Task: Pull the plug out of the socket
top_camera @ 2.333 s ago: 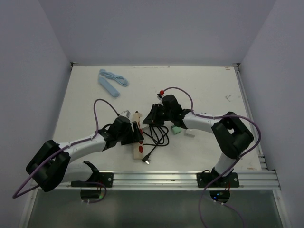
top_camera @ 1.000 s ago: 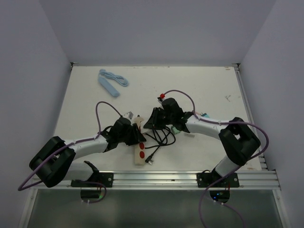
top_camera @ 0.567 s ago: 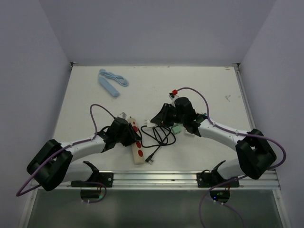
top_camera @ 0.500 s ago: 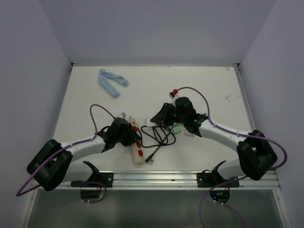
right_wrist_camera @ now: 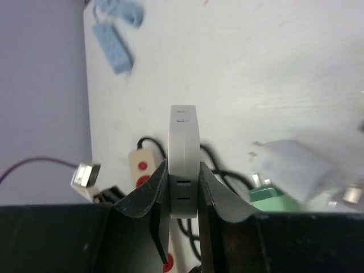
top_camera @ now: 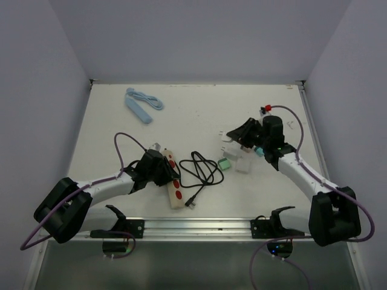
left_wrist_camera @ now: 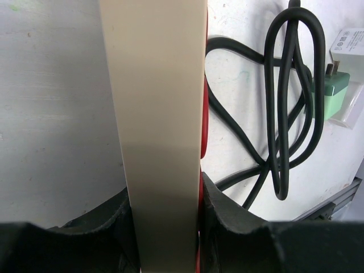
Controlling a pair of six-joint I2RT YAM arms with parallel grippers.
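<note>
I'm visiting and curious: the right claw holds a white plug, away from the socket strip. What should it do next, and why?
Probably lower the white plug onto bare table and let go: the right gripper holds it well apart from the power strip, which the left gripper clamps, so the pull looks done.

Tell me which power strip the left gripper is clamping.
The beige strip with red sockets, pinched in the left gripper; the light blue strip lies free, far behind it.
</note>
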